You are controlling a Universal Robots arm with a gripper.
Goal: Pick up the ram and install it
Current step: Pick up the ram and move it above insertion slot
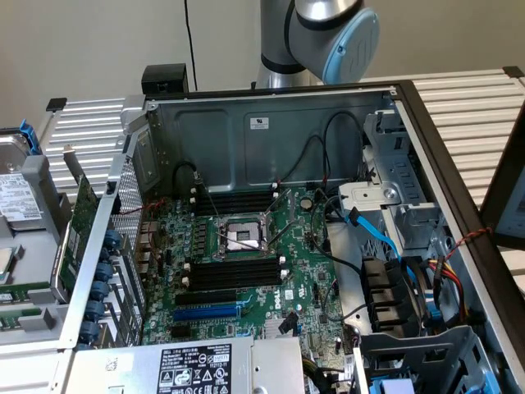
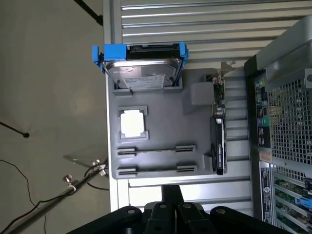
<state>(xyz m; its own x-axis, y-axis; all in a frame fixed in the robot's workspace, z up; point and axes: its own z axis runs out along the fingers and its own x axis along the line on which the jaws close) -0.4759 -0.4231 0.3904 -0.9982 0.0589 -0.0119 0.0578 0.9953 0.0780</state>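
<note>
Two ram sticks stand on edge in a grey holder tray (image 2: 161, 117). In the wrist view they are thin lines, ram (image 2: 156, 150) and a second stick (image 2: 156, 169). In the exterior view they show as green strips at the far left, ram (image 1: 20, 291). My gripper (image 2: 171, 189) hovers above the tray's near edge, close to the second stick, its black fingers shut together with nothing between them. The open computer case holds the green motherboard (image 1: 303, 271) with long black memory slots (image 1: 234, 275) on either side of the processor socket (image 1: 242, 238).
The tray also carries a hard drive in a blue bracket (image 2: 141, 73), a square chip (image 2: 132, 123) and a green expansion card (image 2: 218, 122) standing on edge. The case's perforated rear wall (image 2: 285, 112) rises beside the tray. Cables (image 1: 385, 246) crowd the case on the exterior view's right. The arm's joint (image 1: 328, 37) stands behind the case.
</note>
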